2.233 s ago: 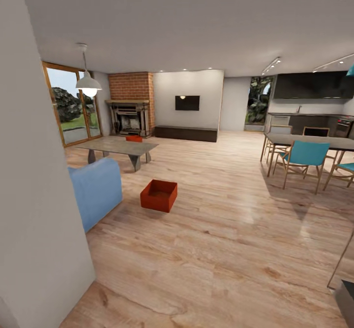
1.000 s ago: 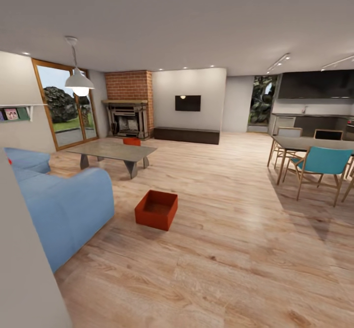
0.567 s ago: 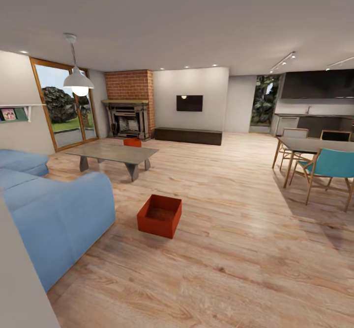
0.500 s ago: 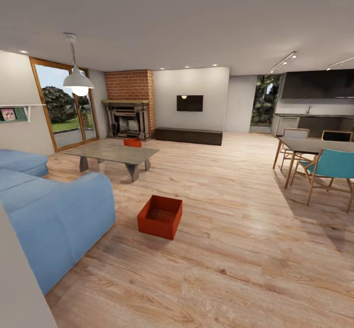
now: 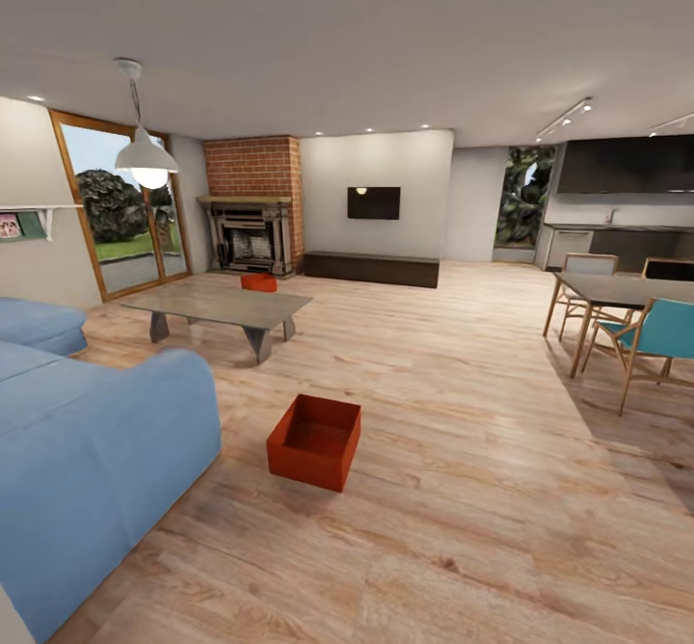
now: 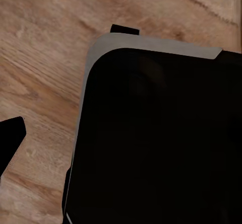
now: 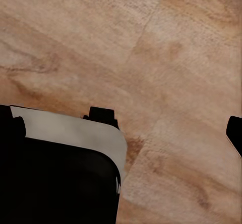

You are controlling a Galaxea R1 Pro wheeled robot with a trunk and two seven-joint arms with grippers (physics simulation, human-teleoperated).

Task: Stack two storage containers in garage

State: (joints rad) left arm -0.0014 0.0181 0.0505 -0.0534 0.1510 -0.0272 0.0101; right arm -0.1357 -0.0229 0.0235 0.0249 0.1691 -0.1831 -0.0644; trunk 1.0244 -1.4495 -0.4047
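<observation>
One of the storage containers [image 5: 315, 442], a red-orange open bin, sits on the light wood-plank floor of the living room, beside the blue sofa's arm. The other storage container [image 5: 258, 281] shows partly behind the low grey table [image 5: 220, 304], in front of the brick fireplace [image 5: 253, 202]. My left gripper [image 6: 121, 138] hangs over the plank floor and my dark base, with one dark fingertip [image 6: 11, 138] at the picture's edge. My right gripper [image 7: 121, 128] hangs likewise, a fingertip [image 7: 235, 132] at the opposite edge. Both stand open and hold nothing. The garage is out of view.
A blue sofa [image 5: 87, 432] fills the near left. A dining table [image 5: 627, 289] with chairs stands at the right, one of them teal [image 5: 663, 331]. A dark low bench [image 5: 372, 269] runs along the far wall under a screen. Wide plank floor lies between sofa and dining table.
The whole picture has shifted: the camera has moved forward past the white wall at the left, so sofa and near container now look closer. Nothing in the room itself has moved.
</observation>
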